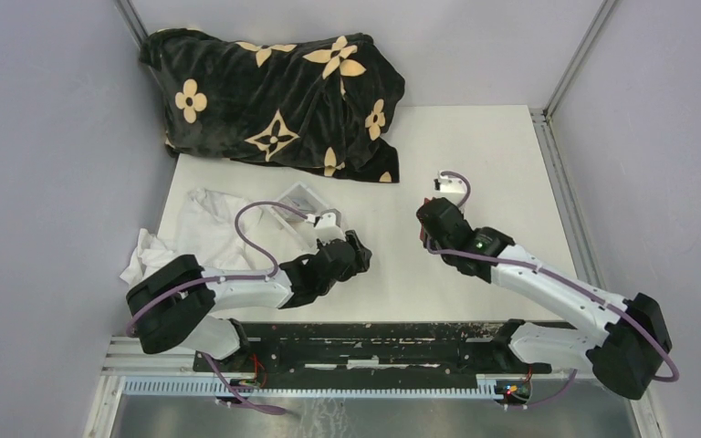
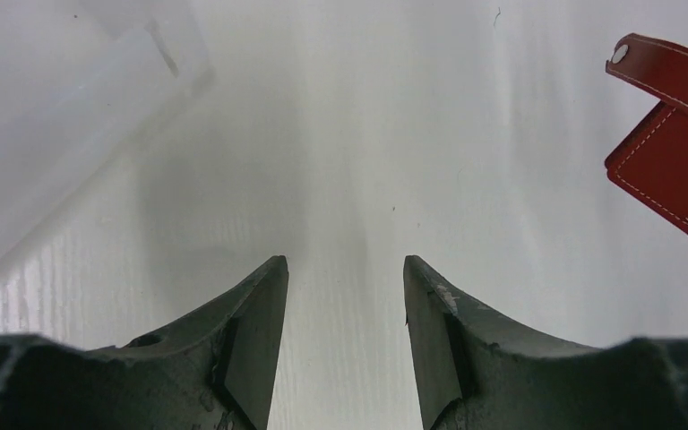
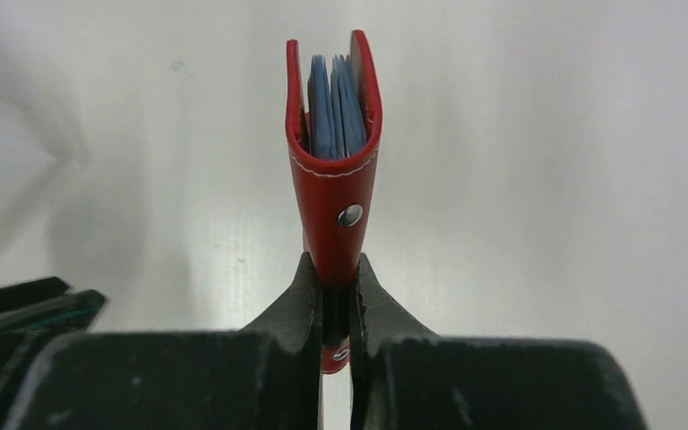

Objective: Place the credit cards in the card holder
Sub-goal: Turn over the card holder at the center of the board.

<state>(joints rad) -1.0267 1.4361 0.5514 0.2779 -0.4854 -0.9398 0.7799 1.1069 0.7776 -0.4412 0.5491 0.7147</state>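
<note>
— What did we see at the right hand (image 3: 333,300)?
— We saw it shut tight on the holder (image 3: 333,193). Its fingers pinched the near end, just below a metal stud (image 3: 350,215) on the narrow red face. The holder stood on edge and pointed away from the wrist, with its far end gaping a little.

— And the cards (image 3: 331,107)?
— We made out blue edges packed between the two red covers, inside the holder. We couldn't count them.

— Was the holder resting on the tabletop (image 3: 546,179)?
— No, the hand held it up clear of the tabletop. From above, the hand hid nearly all of it.

— The left hand (image 2: 345,300)?
— We found it open. Its dark fingers (image 2: 260,313) were spread, with only white tabletop between them. At the right of its wrist view we saw a corner of the holder. The snap tab (image 2: 672,76) stuck out, a pale rivet (image 2: 621,54) at its tip, apart from the fingers.

— How did the two hands sit?
— From above we saw them near each other around the middle of the tabletop, not touching.

— Further out?
— A clear box (image 1: 297,196) lay just beyond the left hand, beside a crumpled white cloth (image 1: 196,228) on the left side. A black blanket (image 1: 274,91) with cream flower shapes lay bunched along the far edge, well apart from both hands.
</note>
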